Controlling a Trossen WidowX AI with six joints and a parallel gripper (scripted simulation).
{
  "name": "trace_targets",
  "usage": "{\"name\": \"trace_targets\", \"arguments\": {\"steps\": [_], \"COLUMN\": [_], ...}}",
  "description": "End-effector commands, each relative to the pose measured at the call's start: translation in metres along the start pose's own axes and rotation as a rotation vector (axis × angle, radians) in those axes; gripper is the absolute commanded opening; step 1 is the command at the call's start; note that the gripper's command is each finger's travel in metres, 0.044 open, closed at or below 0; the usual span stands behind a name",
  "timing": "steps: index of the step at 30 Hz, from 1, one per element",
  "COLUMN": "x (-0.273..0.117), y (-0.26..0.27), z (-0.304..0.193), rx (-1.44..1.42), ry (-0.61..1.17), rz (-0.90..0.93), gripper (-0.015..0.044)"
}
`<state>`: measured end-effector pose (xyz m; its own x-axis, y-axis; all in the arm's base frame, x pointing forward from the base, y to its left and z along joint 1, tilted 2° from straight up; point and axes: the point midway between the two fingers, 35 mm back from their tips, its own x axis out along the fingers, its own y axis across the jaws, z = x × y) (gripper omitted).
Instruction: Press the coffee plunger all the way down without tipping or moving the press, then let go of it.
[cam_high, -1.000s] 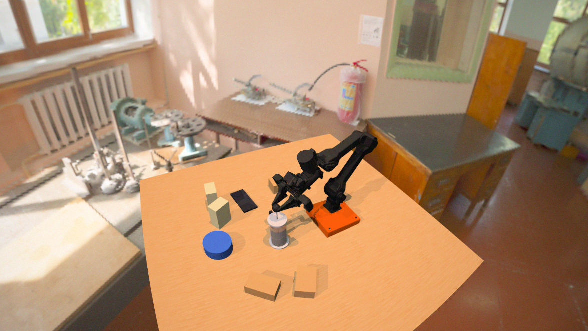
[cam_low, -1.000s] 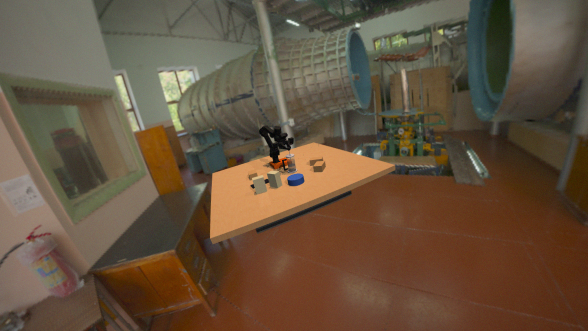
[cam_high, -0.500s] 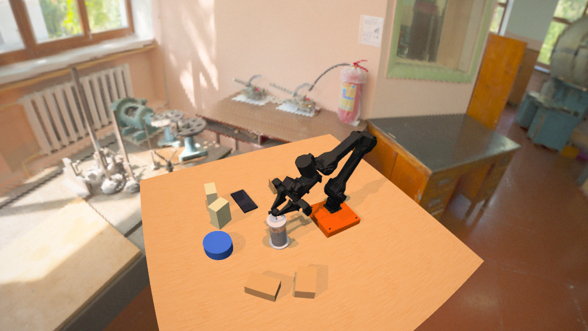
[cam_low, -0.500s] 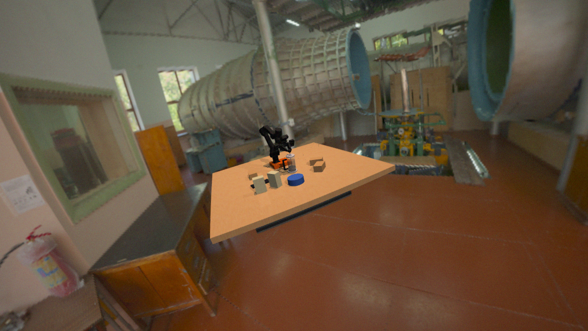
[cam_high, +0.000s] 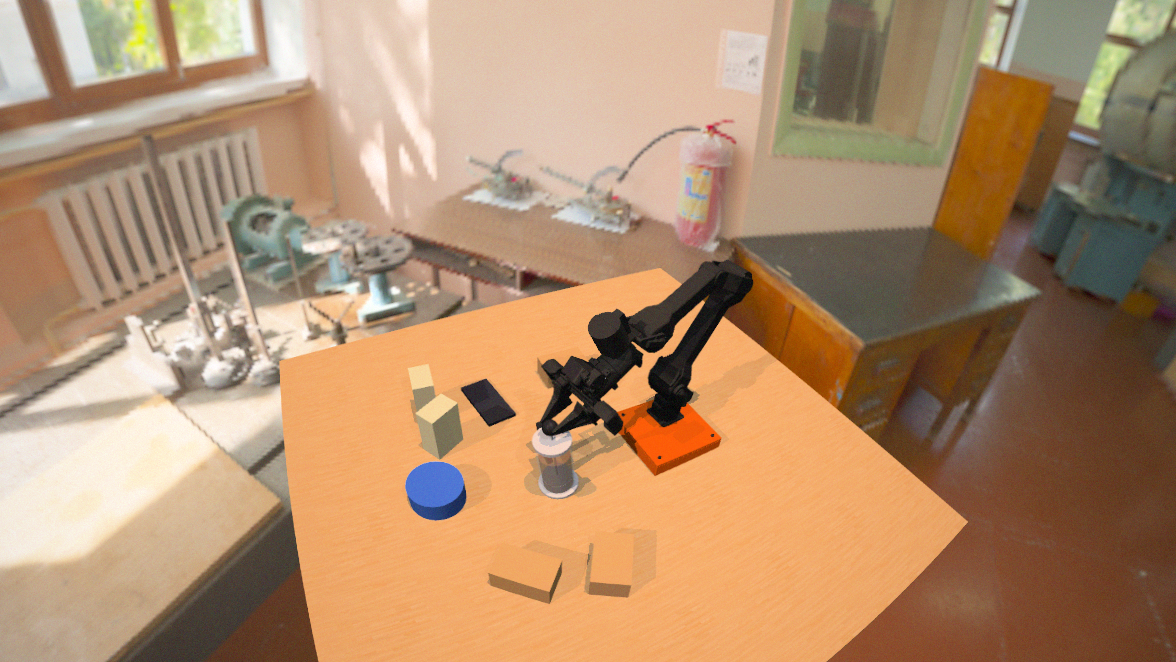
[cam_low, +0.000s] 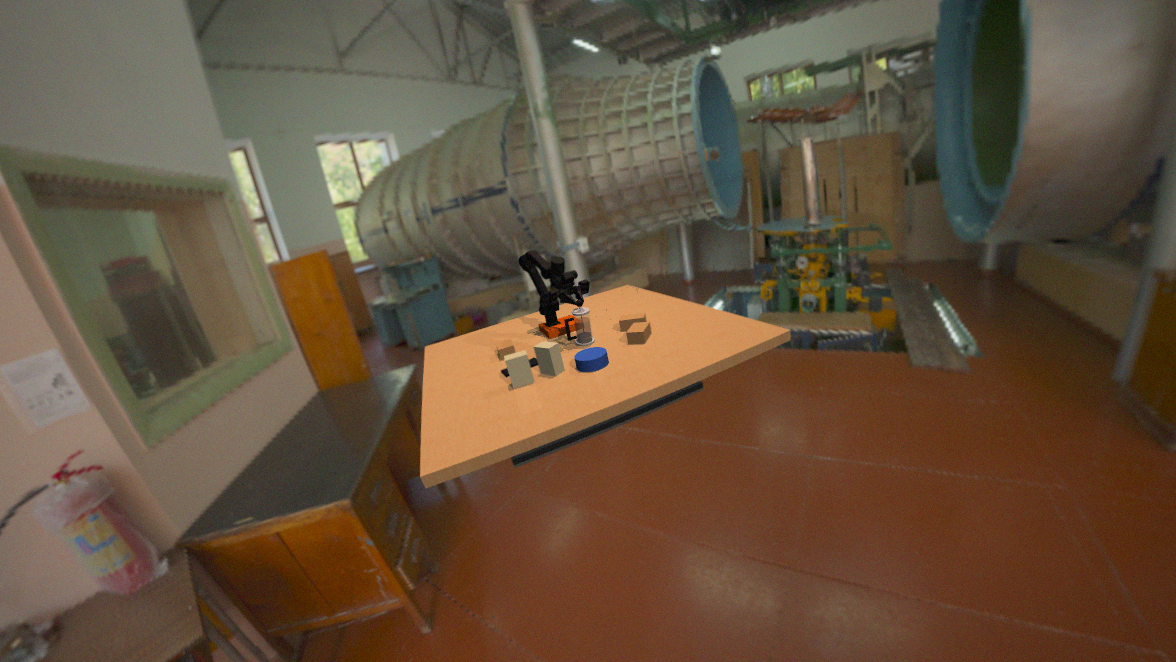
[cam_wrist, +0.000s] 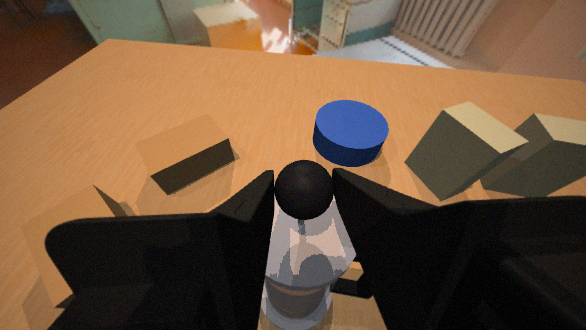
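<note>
The coffee press (cam_high: 557, 467) stands upright on the table (cam_high: 740, 526) just before the arm's orange base (cam_high: 670, 437), its black plunger knob (cam_wrist: 303, 189) low above the lid. My gripper (cam_wrist: 303, 177) is partly closed, clamped on that knob. I judge any sideways drift while pressing, or an off-centre release, could tip the press towards the blue disc (cam_wrist: 350, 132).

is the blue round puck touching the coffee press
No, the blue round puck sits apart from the glass coffee press, bare table between them.
</note>
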<state>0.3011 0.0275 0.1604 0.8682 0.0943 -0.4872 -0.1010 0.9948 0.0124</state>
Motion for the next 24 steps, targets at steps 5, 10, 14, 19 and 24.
{"name": "trace_targets", "arguments": {"steps": [5,10,14,19,24], "x": [0.0041,0.0043,0.0046,0.0052,0.0027], "y": [0.0000,0.0000,0.0000,0.0000,0.0000], "z": [-0.0061,-0.0057,-0.0055,-0.0055,-0.0014], "rx": [0.007,0.007,0.007,0.007,0.001], "ry": [0.025,0.025,0.025,0.025,0.009], "rz": [0.000,0.000,0.000,0.000,0.000], "gripper": [0.0126,0.0126,0.0126,0.0126,0.0126]}}
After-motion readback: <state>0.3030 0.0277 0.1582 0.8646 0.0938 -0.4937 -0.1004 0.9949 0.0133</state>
